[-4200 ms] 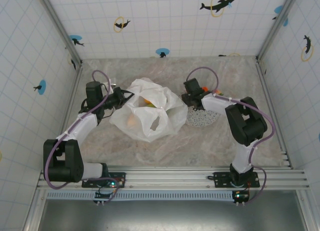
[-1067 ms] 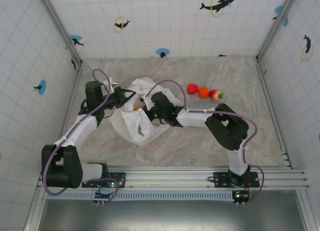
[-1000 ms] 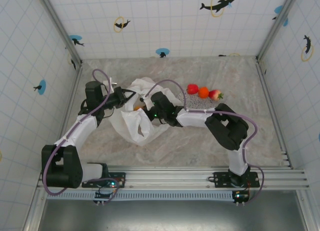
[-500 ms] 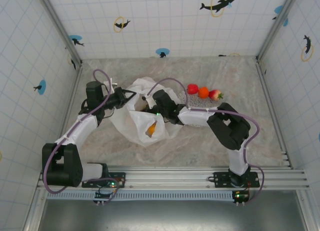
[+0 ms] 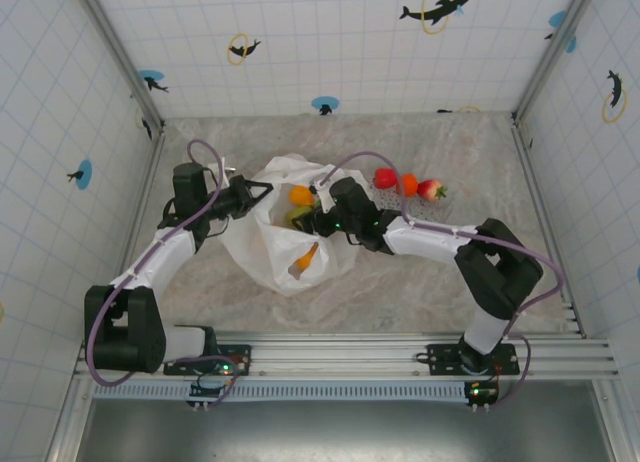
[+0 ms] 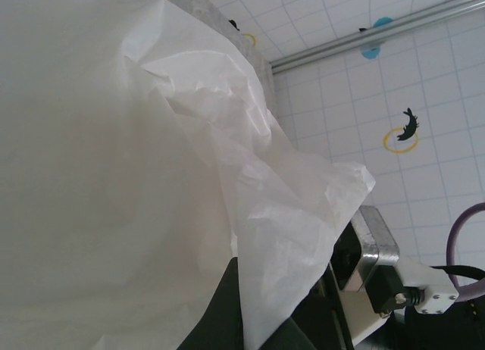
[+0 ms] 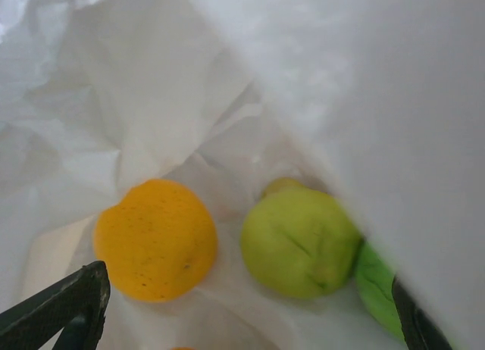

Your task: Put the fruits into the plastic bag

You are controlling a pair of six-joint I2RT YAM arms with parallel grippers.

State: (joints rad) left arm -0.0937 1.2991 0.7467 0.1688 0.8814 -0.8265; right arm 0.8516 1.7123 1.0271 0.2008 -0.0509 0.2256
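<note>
- The thin, crinkly white translucent plastic bag (image 5: 270, 244) lies on the grey marbled table top (image 5: 420, 282) between the two arms, with its mouth open.
- The left gripper (image 5: 257, 191) is pressed together on the bag's left rim and pinches the film. In the left wrist view the white film (image 6: 114, 176) drapes over its dark fingers (image 6: 227, 304).
- The right gripper (image 5: 313, 218) reaches into the bag's mouth from the right. Its fingers are spread wide with nothing between them.
- In the right wrist view the dark fingertips (image 7: 72, 308) stand at the two lower corners. Beyond them a round orange fruit (image 7: 155, 239) and a round green fruit (image 7: 299, 242) lie just beside each other on the bag's film.
- A second green piece (image 7: 377, 283) sits against the green fruit, half hidden under a fold of film.
- From above, the round orange fruit (image 5: 300, 194) and the round green fruit (image 5: 298, 214) sit in the mouth just left of the right gripper.
- A longer orange shape (image 5: 305, 257) shows lower in the bag.
- Outside the bag, a round red fruit (image 5: 385, 178), a small orange fruit (image 5: 408, 184) and a red fruit with a green stem (image 5: 431, 190) lie in a row on the speckled round plate beyond the right arm.
</note>
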